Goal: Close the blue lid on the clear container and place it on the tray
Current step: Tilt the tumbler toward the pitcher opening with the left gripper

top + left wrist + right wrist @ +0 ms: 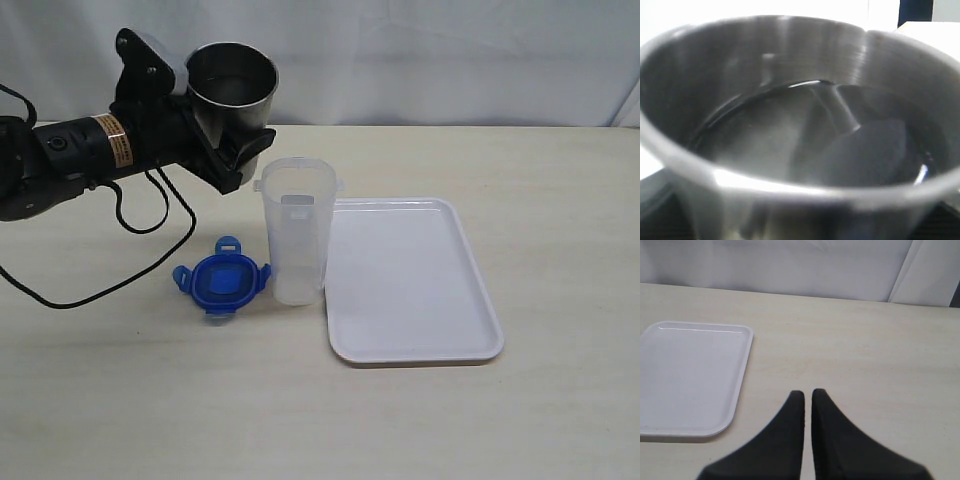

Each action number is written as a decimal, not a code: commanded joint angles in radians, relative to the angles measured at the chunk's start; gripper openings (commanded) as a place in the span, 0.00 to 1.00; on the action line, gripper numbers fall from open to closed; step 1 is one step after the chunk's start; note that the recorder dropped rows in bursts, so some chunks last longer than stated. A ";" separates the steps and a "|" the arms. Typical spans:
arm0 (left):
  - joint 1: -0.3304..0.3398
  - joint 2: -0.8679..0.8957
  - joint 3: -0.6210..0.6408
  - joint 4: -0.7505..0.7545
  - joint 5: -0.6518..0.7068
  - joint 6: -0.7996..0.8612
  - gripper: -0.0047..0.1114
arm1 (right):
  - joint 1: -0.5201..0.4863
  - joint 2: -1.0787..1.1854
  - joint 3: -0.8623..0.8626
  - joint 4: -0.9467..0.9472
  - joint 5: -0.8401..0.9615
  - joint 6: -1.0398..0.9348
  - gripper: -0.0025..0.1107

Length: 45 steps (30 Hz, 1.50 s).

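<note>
exterior view: blue lid (pixel 222 280) beside container (pixel 295 240)

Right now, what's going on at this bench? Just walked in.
The left gripper holds a steel cup up off the table, close beside the clear container; the cup seems to have liquid in it. The container stands upright and open on the table next to the tray, not on it. The blue lid lies on the table beside the container, not yet fitted. The right gripper is shut on nothing, above the table beside the tray.
</note>
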 commanded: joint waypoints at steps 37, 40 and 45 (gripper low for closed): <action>-0.001 -0.021 -0.020 -0.031 -0.121 0.228 0.04 | -0.005 0.005 -0.004 0.002 -0.002 -0.002 0.07; -0.001 -0.021 -0.020 -0.031 -0.117 0.264 0.04 | -0.005 0.005 -0.004 0.002 -0.002 -0.002 0.07; -0.001 -0.021 -0.020 -0.038 -0.115 0.278 0.04 | -0.005 0.005 -0.004 0.002 -0.002 -0.002 0.07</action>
